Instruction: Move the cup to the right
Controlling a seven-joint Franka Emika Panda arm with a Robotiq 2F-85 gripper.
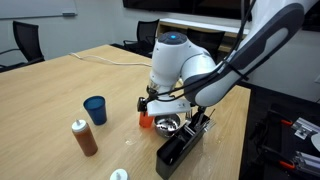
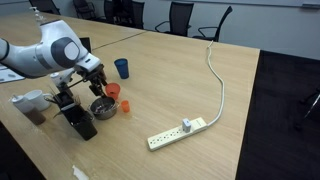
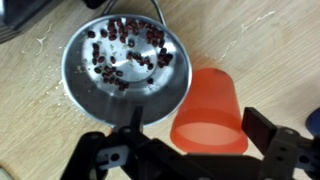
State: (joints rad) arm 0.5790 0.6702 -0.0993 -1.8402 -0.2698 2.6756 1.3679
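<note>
The orange-red cup [image 3: 208,100] stands on the wooden table next to a metal bowl [image 3: 120,60] of dark beans. In the wrist view my gripper [image 3: 200,128] is open, with one finger close to the cup's rim and the other over the edge of the bowl. In both exterior views the gripper [image 1: 152,104] [image 2: 98,84] is low over the cup [image 1: 146,121] [image 2: 112,90], which is partly hidden by the fingers.
A dark blue cup [image 1: 95,109] [image 2: 121,68] and a brown bottle [image 1: 84,137] stand near the cup. A black box [image 1: 180,150] [image 2: 78,122] lies beside the bowl [image 1: 168,124]. A white power strip [image 2: 177,131] with its cable lies farther along the table.
</note>
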